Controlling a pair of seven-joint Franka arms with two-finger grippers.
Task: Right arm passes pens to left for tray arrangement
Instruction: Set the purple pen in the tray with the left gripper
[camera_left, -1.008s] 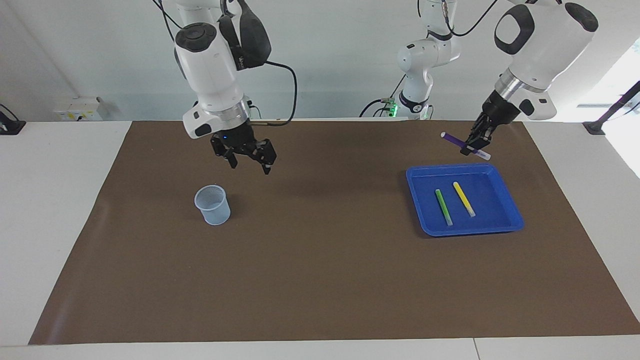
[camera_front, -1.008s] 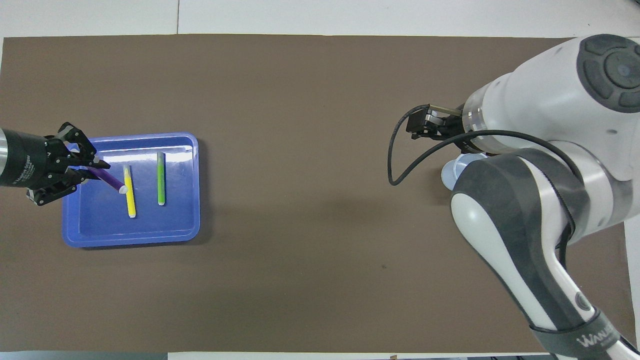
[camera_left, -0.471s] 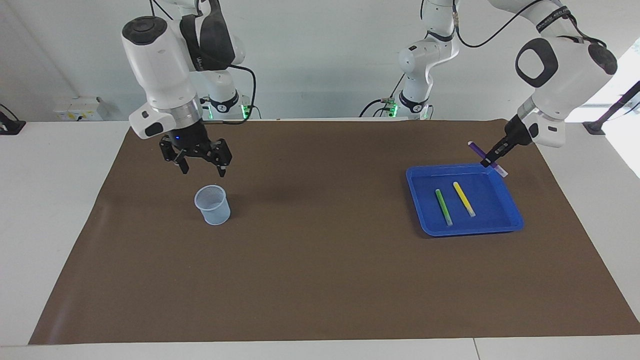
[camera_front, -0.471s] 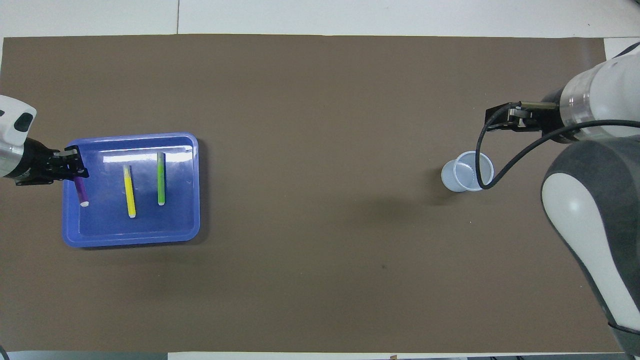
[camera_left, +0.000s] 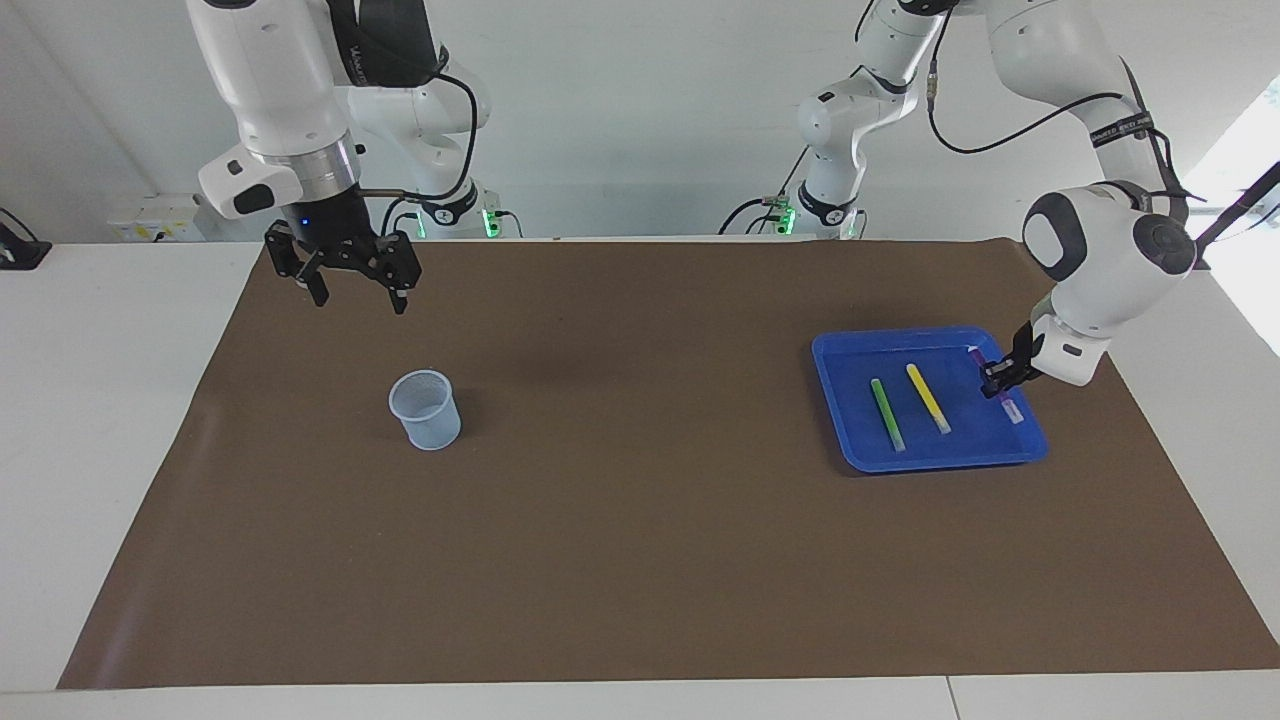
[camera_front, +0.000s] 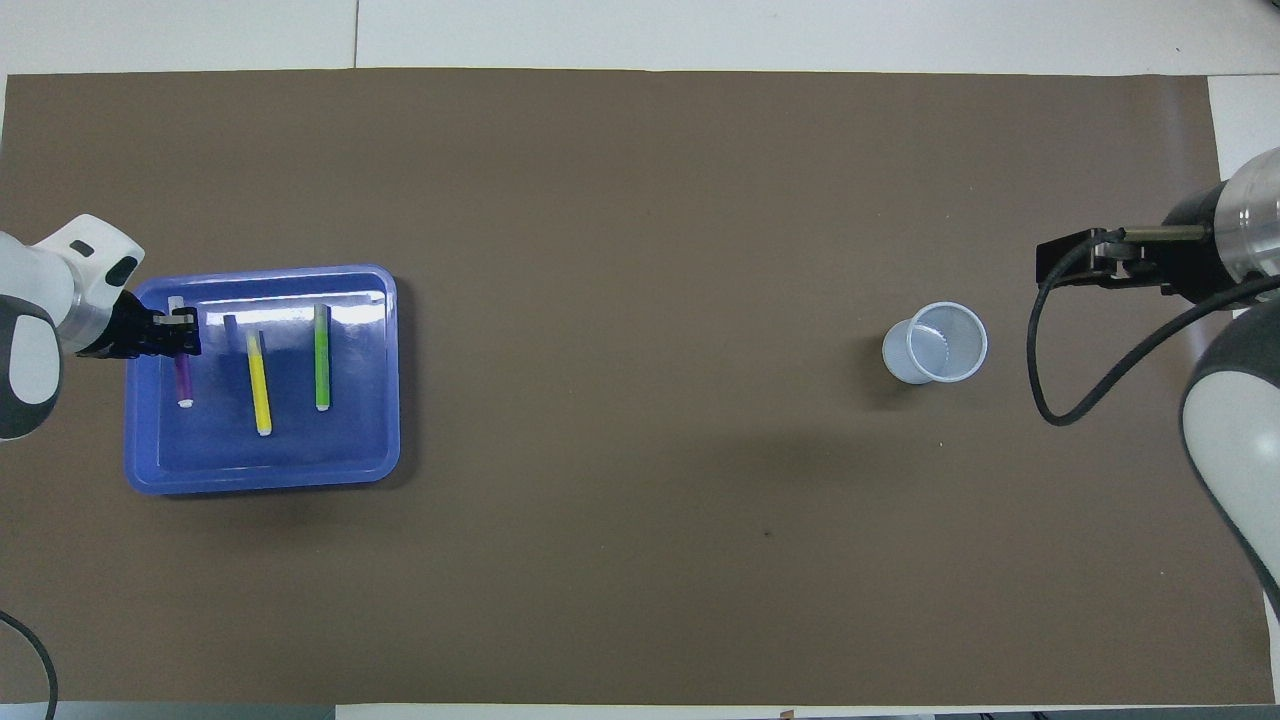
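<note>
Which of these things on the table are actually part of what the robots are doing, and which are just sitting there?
In the job:
- purple pen, held by the left gripper low in the tray
- yellow pen and green pen, lying in the tray
- right gripper, open, drawing back up over the mat

Just lying about:
- cup, empty
- brown mat

White table (camera_left: 100, 400) w/ brown mat (camera_left: 640, 560): cup (camera_left: 426, 409), tray (camera_left: 850, 350).
</note>
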